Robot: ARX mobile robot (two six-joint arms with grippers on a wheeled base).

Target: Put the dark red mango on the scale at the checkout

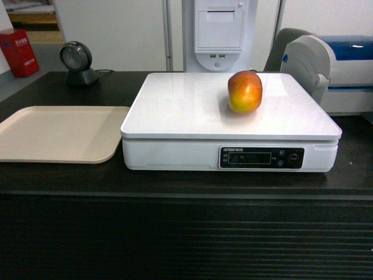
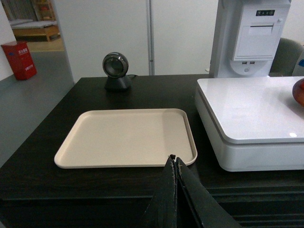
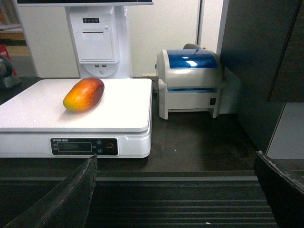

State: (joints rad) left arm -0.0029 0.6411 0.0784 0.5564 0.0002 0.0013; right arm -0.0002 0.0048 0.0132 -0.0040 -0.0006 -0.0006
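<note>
Black ribbed paneling fronts the checkout counter [image 1: 186, 239] along the bottom of the head view. On its dark top sits a white scale [image 1: 175, 105] with a dark display panel [image 1: 261, 157] facing forward. The dark red mango [image 1: 245, 91] lies on the scale's glossy platter, toward the back right, touching nothing else. A beige tray [image 1: 58, 133] rests just left of the scale. Behind it stands a round scanner [image 1: 77, 63]. A label printer [image 3: 190, 83] sits right of the scale. The left gripper [image 2: 174, 161] has its fingers pressed together, holding nothing. The right gripper [image 3: 175, 190] has its fingers spread wide, well apart from the mango.
</note>
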